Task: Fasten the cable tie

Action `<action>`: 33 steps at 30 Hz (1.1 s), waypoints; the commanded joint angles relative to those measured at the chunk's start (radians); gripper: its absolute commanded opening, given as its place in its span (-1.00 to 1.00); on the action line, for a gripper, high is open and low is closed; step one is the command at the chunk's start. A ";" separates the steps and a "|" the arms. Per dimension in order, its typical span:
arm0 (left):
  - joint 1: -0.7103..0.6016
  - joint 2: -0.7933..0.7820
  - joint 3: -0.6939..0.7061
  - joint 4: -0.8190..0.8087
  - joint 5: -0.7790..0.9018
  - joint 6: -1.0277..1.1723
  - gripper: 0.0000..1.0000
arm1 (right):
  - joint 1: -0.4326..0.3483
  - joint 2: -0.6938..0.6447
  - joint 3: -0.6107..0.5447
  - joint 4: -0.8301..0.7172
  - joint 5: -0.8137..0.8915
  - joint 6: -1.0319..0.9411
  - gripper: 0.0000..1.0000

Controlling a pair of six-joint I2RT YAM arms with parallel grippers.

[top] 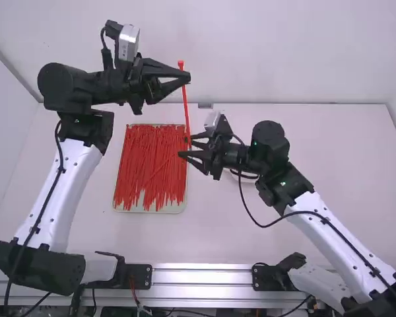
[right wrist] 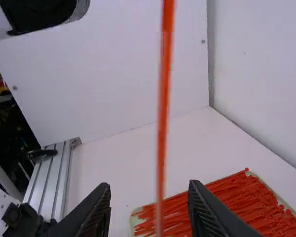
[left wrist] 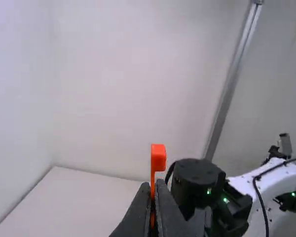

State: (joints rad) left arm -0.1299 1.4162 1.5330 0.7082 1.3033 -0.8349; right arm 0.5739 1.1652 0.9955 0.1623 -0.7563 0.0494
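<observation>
Seen from above, the left gripper (top: pixel 179 78) is held high over the white table (top: pixel 330 152). Its fingers are pressed together on a single red cable tie (top: pixel 185 105), just below the tie's square head (top: pixel 181 64). From that pinch the strap hangs straight down to the right gripper (top: pixel 187 148), which sits lower, with its fingers spread and the strap's lower end between them. Just ahead of and below the right gripper's fingertips lies a flat beige tray (top: pixel 149 210) covered with a layer of loose red cable ties (top: pixel 152 168). The left wrist view adds close detail of the pinch. The two dark fingertips (left wrist: pixel 140 197) are closed flat on the strap, the head stands up just above them, and the right arm's round black joint (left wrist: pixel 196 180) sits just beyond. The right wrist view shows what the high view leaves unclear: the strap runs up the middle of the gap between the open fingers (right wrist: pixel 96 210), apart from both of them. Whether its very end touches anything below cannot be told. Past those fingers the loose ties lie fanned on the tray, and an aluminium rail (right wrist: pixel 49 173) lies farther off at the table's edge.
</observation>
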 commanded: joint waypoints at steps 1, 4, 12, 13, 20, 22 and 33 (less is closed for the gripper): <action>0.005 -0.004 0.024 0.006 -0.028 0.017 -0.96 | 0.003 0.005 0.024 0.001 -0.006 -0.013 -0.17; 0.005 -0.004 0.024 0.005 -0.037 0.018 -0.96 | 0.002 0.005 0.024 -0.012 -0.006 -0.013 -0.31; 0.005 -0.004 0.024 0.004 -0.037 0.018 -0.96 | 0.001 0.005 0.024 -0.022 -0.006 -0.002 -1.00; 0.007 -0.004 0.024 0.003 -0.037 0.018 -0.96 | 0.001 0.005 0.024 -0.026 -0.005 -0.001 -1.00; 0.001 -0.004 0.024 -0.022 -0.037 0.026 -0.96 | 0.001 0.005 0.024 -0.043 -0.005 -0.002 -1.00; 0.001 -0.004 0.024 -0.027 -0.030 0.048 -0.96 | 0.001 0.005 0.024 -0.043 -0.005 -0.002 -1.00; 0.027 -0.004 0.024 -0.108 -0.040 0.123 0.68 | -0.054 0.005 0.024 -0.065 -0.006 0.013 -1.00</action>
State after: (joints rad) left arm -0.1204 1.4166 1.5345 0.5945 1.2713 -0.7418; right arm 0.5285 1.1652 0.9955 0.0952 -0.7559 0.0513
